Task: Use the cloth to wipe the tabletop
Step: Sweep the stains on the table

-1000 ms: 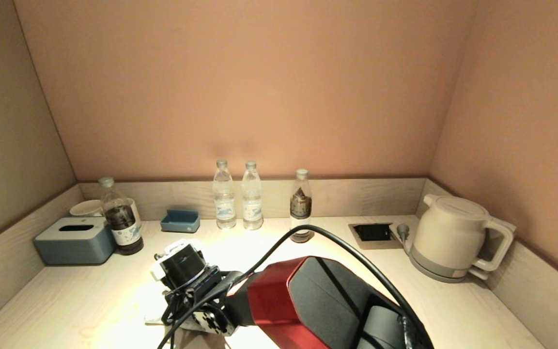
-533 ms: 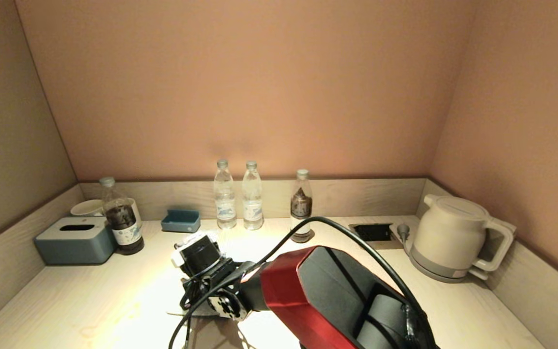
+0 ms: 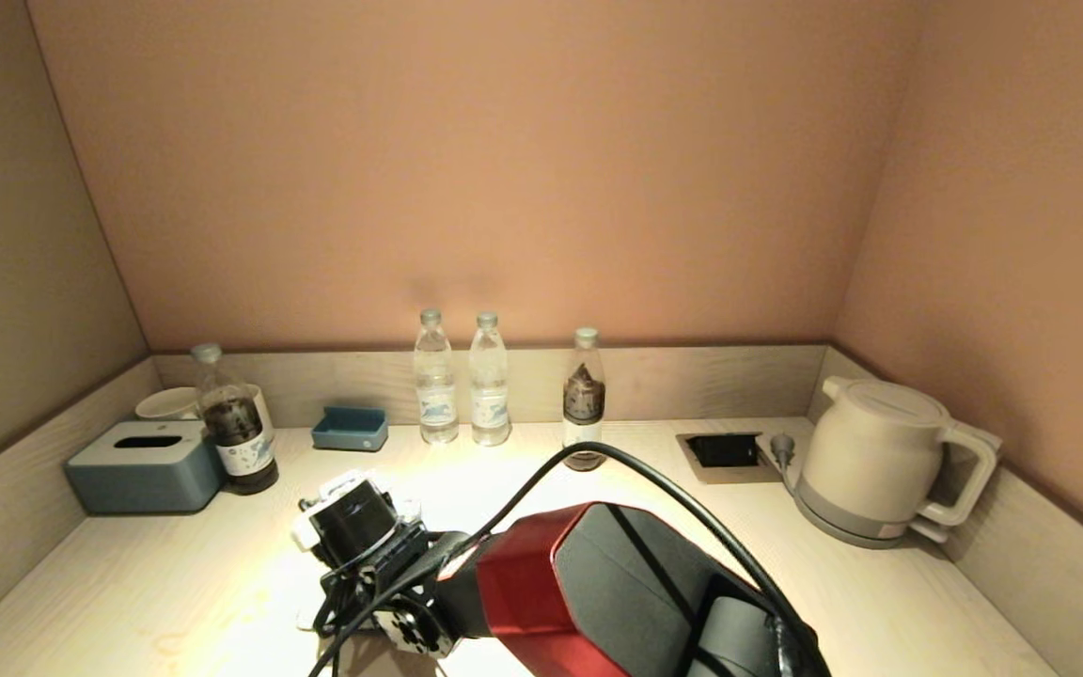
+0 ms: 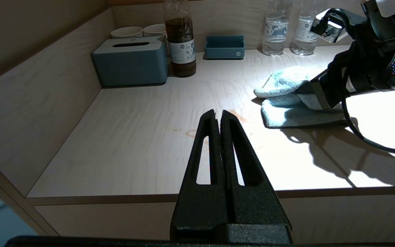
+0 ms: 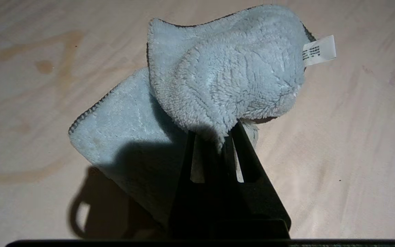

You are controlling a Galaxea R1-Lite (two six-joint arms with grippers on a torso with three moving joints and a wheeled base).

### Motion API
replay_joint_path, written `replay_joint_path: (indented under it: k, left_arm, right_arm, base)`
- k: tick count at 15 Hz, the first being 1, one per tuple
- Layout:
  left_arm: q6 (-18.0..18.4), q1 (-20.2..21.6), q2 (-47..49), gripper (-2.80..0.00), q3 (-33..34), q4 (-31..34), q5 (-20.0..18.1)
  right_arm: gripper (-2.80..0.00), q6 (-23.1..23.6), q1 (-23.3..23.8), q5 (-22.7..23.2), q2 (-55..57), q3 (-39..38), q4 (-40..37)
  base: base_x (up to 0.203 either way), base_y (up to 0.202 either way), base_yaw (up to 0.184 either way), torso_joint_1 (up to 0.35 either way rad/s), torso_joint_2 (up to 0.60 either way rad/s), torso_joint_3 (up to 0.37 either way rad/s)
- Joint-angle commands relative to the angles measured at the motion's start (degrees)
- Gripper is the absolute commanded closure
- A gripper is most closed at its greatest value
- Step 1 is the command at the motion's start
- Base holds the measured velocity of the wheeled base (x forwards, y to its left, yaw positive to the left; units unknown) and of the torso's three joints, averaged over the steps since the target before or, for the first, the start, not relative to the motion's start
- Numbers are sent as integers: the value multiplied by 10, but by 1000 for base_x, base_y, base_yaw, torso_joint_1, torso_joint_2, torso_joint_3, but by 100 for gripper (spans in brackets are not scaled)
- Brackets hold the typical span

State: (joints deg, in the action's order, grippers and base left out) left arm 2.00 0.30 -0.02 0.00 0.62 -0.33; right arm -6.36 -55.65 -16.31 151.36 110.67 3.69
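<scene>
A light blue fluffy cloth (image 5: 225,68) with a white tag lies bunched on the pale wooden tabletop (image 5: 355,137). My right gripper (image 5: 218,136) is shut on a fold of it and presses it to the table. In the head view my right wrist (image 3: 353,527) reaches across to the left-centre and hides most of the cloth. The cloth also shows in the left wrist view (image 4: 286,99), beside brownish stains (image 4: 239,118). My left gripper (image 4: 219,115) is shut and empty, above the table's front edge, apart from the cloth.
Along the back stand a blue-grey tissue box (image 3: 147,465), a dark bottle (image 3: 236,423), cups (image 3: 168,402), a blue tray (image 3: 350,429), two water bottles (image 3: 462,381), another bottle (image 3: 584,400), a socket recess (image 3: 725,449) and a white kettle (image 3: 880,461). Low walls border three sides.
My right arm swung right and towards the back with the cloth, then came back left and towards the front, near where it was a second ago.
</scene>
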Motion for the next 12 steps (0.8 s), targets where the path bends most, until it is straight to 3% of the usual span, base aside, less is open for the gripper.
replay_joint_path:
  k: [1, 12]
  left_arm:
    - [0, 0, 0, 0, 0, 0, 0]
    - [0, 0, 0, 0, 0, 0, 0]
  right_arm:
    - [0, -1, -14, 1, -4, 0, 2]
    - [0, -1, -77, -3, -12, 1, 5]
  base:
    - [0, 0, 0, 0, 0, 0]
    - [0, 0, 0, 0, 0, 0]
